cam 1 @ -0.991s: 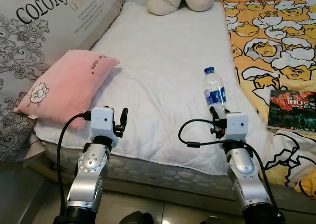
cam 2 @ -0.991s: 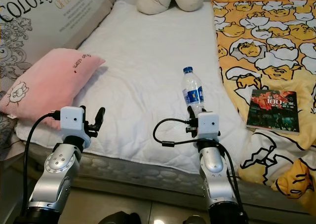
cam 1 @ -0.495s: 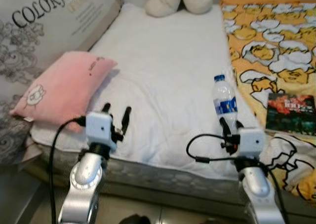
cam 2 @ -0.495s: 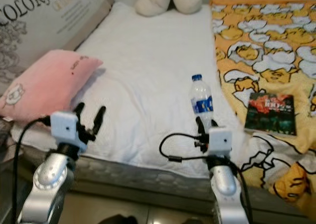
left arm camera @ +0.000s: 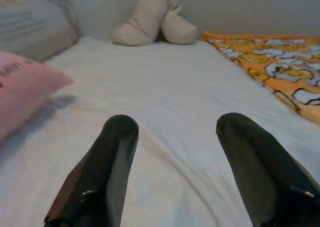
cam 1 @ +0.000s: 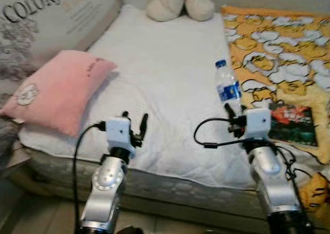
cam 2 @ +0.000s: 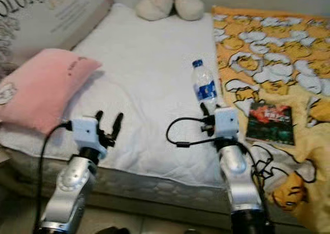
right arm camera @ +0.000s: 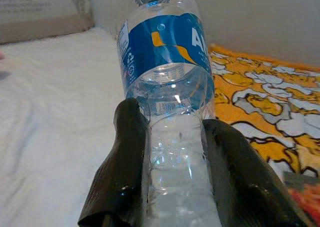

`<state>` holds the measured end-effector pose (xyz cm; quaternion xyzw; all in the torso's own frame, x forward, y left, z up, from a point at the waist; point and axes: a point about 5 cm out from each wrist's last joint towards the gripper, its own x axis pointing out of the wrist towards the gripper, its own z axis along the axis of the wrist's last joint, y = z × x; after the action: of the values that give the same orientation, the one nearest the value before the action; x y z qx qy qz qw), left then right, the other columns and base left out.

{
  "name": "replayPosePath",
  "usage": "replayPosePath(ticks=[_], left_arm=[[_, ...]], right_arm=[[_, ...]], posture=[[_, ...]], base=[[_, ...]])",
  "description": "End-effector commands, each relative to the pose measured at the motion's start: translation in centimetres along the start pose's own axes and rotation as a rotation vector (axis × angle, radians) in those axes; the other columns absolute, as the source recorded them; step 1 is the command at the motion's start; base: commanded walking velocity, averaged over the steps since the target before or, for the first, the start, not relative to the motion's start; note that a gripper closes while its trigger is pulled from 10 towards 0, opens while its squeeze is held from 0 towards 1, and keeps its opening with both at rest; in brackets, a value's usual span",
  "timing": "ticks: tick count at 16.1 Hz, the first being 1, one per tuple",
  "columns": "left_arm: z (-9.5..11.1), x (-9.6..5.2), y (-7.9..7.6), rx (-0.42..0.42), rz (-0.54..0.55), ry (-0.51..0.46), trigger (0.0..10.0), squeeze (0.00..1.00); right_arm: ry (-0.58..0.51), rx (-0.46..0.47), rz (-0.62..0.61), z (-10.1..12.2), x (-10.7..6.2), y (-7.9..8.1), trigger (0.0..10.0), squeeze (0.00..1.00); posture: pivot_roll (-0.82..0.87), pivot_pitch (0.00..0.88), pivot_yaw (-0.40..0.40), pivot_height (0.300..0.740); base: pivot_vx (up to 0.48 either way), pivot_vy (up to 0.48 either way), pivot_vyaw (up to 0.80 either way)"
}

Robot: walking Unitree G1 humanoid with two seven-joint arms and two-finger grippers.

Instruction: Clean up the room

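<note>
Bottle: a clear plastic water bottle with a blue label and blue cap [cam 1: 227,89] stands upright over the white quilted mattress [cam 1: 165,84], near the mattress's right side where the yellow cartoon-print blanket [cam 1: 278,53] begins.
Right gripper: the right gripper [right arm camera: 175,162] has its two black fingers pressed against the lower body of the bottle, one on each side, clamped on it.
Left gripper: the left gripper [left arm camera: 172,157] hovers above the front edge of the mattress with its fingers spread apart and nothing between them.
Book: a dark-covered book with red artwork [cam 1: 292,122] lies flat on the blanket, to the right of the bottle and just beside the right wrist.
Pillow: a pink cushion with a small cartoon patch [cam 1: 56,95] rests on the mattress's left side, well apart from the bottle.
Far end: a beige plush toy [cam 1: 179,2] sits at the head of the mattress; a large grey printed cushion with lettering [cam 1: 46,17] leans at the far left.
</note>
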<state>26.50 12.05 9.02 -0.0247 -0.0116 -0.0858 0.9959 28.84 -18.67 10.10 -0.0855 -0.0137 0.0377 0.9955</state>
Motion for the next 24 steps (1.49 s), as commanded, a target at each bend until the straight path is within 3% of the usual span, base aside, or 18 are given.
replayPosePath(ticks=[1, 5, 13, 17, 20, 24], left_arm=[[0.3, 0.4, 0.0, 0.011, 0.011, -0.02, 10.0, 0.0], [1.0, 0.1, -0.2, 0.013, -0.023, -0.069, 10.0, 0.0], [1.4, 0.0, 0.3, 0.042, -0.075, -0.075, 10.0, 0.0], [1.0, 0.8, 1.1, 0.027, -0.049, -0.047, 10.0, 0.0], [1.3, 0.8, 1.1, 0.063, -0.071, -0.075, 10.0, 0.0], [1.5, 1.0, 1.0, 0.006, -0.058, -0.093, 10.0, 0.0]], right_arm=[[-0.002, 0.008, 0.002, 0.3, 0.3, -0.3, 10.0, 0.0], [0.034, 0.028, -0.011, -0.5, 0.8, -0.1, 10.0, 0.0], [0.05, 0.068, -0.008, -1.5, 1.0, 1.3, 10.0, 0.0], [0.074, 0.108, -0.027, -2.1, 1.1, 0.7, 10.0, 0.0], [0.061, 0.123, -0.036, -1.9, 1.5, 0.8, 10.0, 0.0], [0.054, 0.116, -0.017, -1.9, 1.6, 1.0, 10.0, 0.0]], posture=[[-0.22, 0.0, 0.008, 0.74], [-0.19, 0.0, 0.037, 0.74], [-0.18, 0.0, 0.094, 0.74], [-0.18, 0.0, 0.106, 0.74], [-0.18, 0.0, 0.114, 0.74], [-0.18, 0.0, 0.113, 0.74]], base=[[0.0, 0.0, 0.8], [0.0, -0.48, 0.79], [0.0, -0.444, 0.78], [0.0, 0.0, 0.77], [0.0, 0.0, 0.76], [0.0, 0.12, 0.76]])
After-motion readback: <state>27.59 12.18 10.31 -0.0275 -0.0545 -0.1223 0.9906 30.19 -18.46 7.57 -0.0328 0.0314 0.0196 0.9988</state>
